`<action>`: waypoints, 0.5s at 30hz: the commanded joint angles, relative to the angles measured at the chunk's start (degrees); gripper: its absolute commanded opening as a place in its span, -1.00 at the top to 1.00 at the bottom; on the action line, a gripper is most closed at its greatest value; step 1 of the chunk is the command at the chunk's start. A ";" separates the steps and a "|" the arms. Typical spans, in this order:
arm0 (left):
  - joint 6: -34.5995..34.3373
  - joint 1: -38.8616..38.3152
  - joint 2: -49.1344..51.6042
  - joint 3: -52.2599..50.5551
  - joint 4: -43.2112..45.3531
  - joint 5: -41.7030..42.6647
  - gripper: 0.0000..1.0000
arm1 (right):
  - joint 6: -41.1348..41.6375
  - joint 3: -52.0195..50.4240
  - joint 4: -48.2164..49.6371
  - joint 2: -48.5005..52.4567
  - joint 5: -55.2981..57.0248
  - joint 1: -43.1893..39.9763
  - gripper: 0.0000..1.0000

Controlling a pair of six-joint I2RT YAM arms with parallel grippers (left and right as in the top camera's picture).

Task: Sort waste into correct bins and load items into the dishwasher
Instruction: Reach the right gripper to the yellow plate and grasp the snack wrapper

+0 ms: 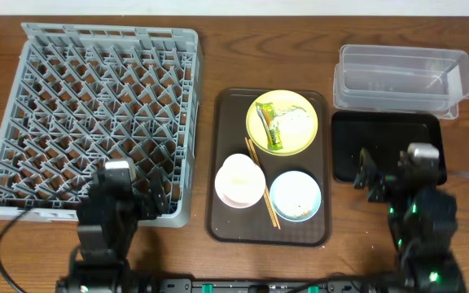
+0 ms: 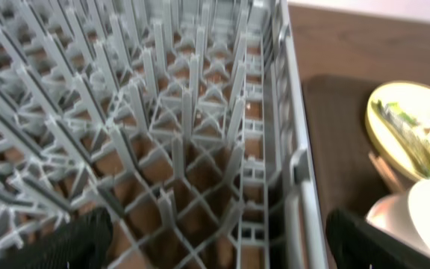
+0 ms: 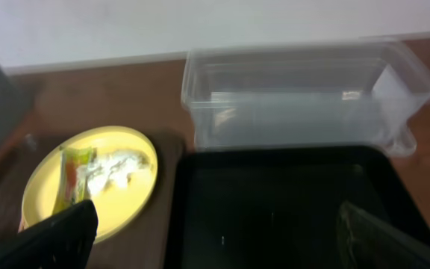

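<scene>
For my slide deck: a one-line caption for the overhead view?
Left gripper and right gripper, both open, flank a brown tray of used dishes between grey dish rack and clear tub.

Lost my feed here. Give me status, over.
Left gripper open, empty, over dish rack. Right gripper open, empty, at black tray. Wrapper on yellow plate; pink bowl, blue bowl on brown tray, untouched. Nothing blocking.

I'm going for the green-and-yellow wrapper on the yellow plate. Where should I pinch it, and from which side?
Probably best to come straight down and pinch the snack wrapper across its narrow width at the end nearest the robot. It lies flat and long on the yellow plate, and the crumpled white paper crowds its right side farther up.
</scene>
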 commanded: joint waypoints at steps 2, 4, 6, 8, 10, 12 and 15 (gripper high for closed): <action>-0.09 -0.09 9.92 11.58 -8.46 0.79 -0.86 | -4.35 13.99 -8.79 15.21 -3.76 0.59 -0.98; -0.09 -0.09 13.51 15.30 -12.15 0.81 -0.86 | -6.64 19.96 -13.90 21.40 -3.78 0.59 -0.99; -0.09 -0.09 15.98 17.70 -14.75 0.96 -0.86 | -8.63 25.53 -18.38 26.82 -3.78 0.59 -0.99; -0.09 -0.09 18.12 19.34 -16.44 1.01 -0.85 | -7.58 30.45 -20.24 32.09 -7.96 0.59 -0.99; -0.11 -0.09 18.40 19.34 -16.41 1.01 -0.85 | -7.23 31.63 -20.44 34.42 -11.56 0.59 -0.99; -0.11 -0.09 18.38 19.34 -16.41 1.01 -0.86 | -7.23 31.71 -19.26 35.54 -15.74 0.59 -0.99; -0.11 -0.09 18.38 19.34 -16.41 1.01 -0.86 | -6.95 31.69 -15.08 36.89 -24.37 0.61 -0.99</action>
